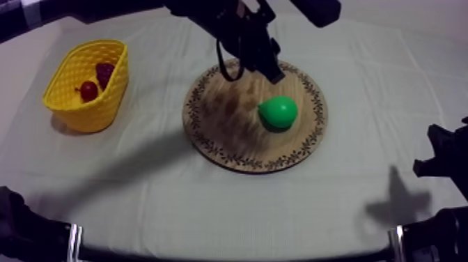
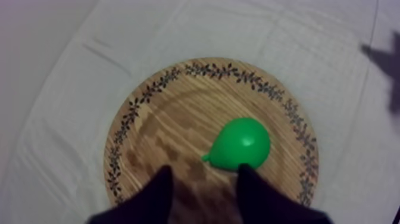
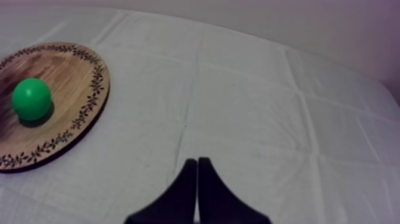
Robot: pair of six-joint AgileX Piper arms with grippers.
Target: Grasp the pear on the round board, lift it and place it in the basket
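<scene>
While my left claw (image 2: 203, 173) hovers over the board (image 2: 172, 113), spread open and empty, the pear (image 2: 241, 145) lies just ahead of it, toward the board's right edge. My right claw (image 3: 197, 162) is closed on nothing.

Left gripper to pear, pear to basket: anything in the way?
Nothing visible. The open left gripper hovers over the wooden board with the pear just ahead of it, no object between. From board to yellow basket lies bare cloth. The basket holds two small fruits but looks to have room.
</scene>
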